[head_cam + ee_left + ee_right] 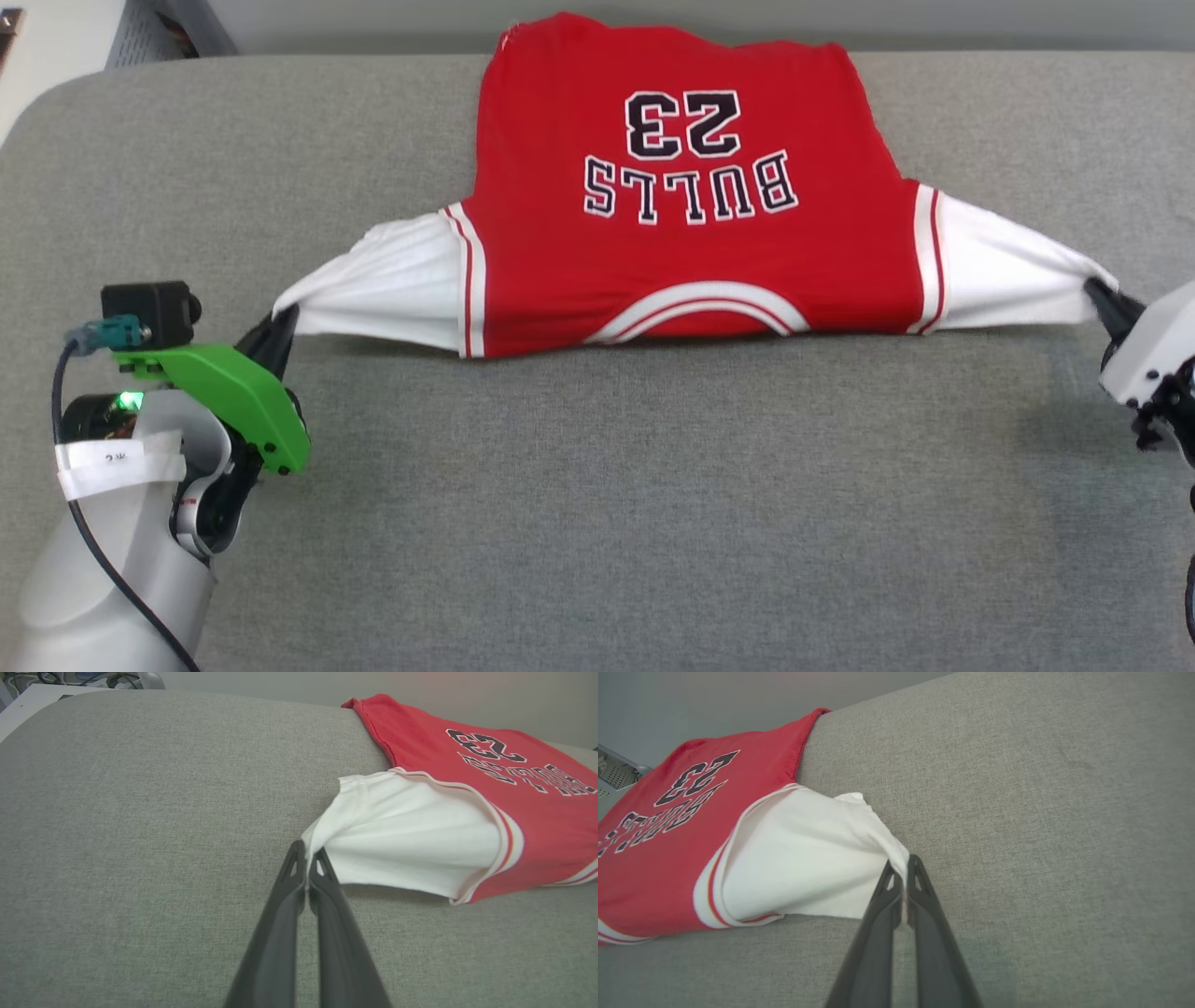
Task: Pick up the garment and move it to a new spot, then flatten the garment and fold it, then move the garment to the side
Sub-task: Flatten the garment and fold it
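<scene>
Near the worktop's [597,523] left and right edges, the left gripper [283,325] and right gripper [1100,297] each pinch a white sleeve tip of the garment [691,252], stretched taut between them. Such thin pinches could slip under pull. Beyond, its soft red jersey body, lettering up, lies flat to the far edge on coarse grey weave.

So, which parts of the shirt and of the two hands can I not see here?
- Back of the garment: every view, it lies under the front.
- Right hand: head view, the right edge cuts off most of it.
- Cloth pinched in the left hand: left wrist view, the shut hand itself covers it.
</scene>
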